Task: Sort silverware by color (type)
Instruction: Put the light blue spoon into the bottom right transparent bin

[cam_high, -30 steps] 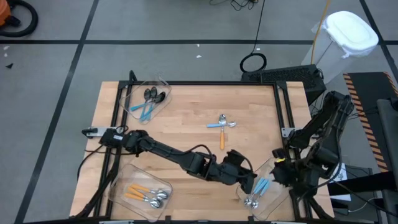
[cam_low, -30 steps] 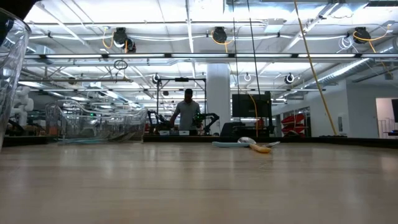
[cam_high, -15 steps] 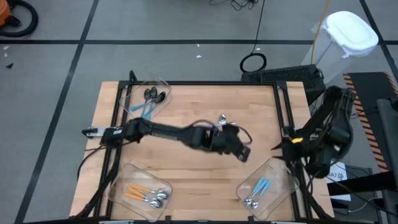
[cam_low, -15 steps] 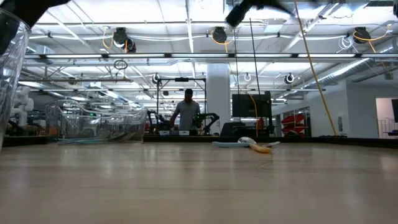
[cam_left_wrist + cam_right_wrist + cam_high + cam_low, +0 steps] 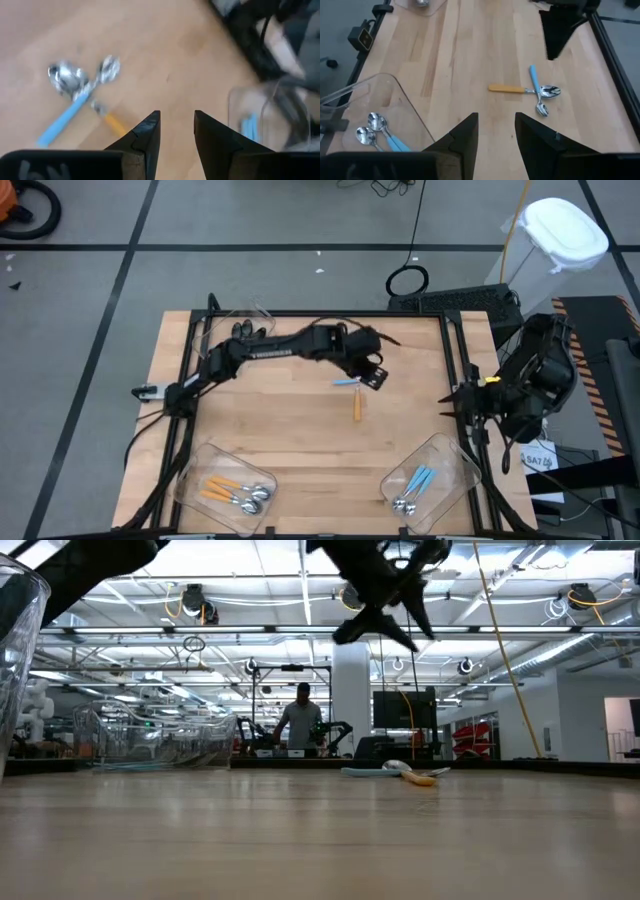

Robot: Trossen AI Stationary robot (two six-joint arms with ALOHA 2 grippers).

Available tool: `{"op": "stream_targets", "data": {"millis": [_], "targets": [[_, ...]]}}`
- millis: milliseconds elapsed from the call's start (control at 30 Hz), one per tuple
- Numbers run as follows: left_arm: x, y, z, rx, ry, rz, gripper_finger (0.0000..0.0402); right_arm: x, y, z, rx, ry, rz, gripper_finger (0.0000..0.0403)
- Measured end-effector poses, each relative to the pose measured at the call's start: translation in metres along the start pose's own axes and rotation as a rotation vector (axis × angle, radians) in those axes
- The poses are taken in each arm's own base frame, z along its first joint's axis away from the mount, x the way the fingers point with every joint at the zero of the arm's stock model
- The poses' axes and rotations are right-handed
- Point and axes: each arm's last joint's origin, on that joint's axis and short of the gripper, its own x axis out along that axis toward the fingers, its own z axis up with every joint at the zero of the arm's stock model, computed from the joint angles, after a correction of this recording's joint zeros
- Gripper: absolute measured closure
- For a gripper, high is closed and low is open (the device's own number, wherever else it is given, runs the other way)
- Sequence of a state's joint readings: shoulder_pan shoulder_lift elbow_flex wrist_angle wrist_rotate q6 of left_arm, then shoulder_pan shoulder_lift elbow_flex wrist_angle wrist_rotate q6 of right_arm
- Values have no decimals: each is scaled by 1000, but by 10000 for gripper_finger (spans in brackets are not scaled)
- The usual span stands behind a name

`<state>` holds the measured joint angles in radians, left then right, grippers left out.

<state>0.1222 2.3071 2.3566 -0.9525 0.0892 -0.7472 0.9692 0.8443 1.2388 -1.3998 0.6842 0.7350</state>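
Left gripper (image 5: pixel 372 370) has swung from the near-right bin (image 5: pixel 455 470) to hover over the loose silverware (image 5: pixel 537 91) mid-worktop (image 5: pixel 300 430), fingers (image 5: pixel 147 135) slightly parted, apparently empty. Next pick is due. Right gripper (image 5: pixel 495 131) waits at the right edge, slightly parted, empty.

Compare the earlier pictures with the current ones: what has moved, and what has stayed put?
The left gripper swung from the bin with blue-handled silver spoons across to above the loose spoons, empty. The right gripper drew back to the table's edge. Spoons and bins stayed put.
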Motion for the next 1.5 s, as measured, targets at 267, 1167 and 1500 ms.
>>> {"op": "stream_targets", "data": {"millis": [267,1167,1500], "targets": [[-6,50,10,39,151,212,284,-4,-9,-4,-128,2,-6,277],[62,83,-14,195,407,366,174,4,-1,8,388,-205,-180,277],[74,82,-16,443,405,346,163,24,25,24,484,-221,-183,277]]}}
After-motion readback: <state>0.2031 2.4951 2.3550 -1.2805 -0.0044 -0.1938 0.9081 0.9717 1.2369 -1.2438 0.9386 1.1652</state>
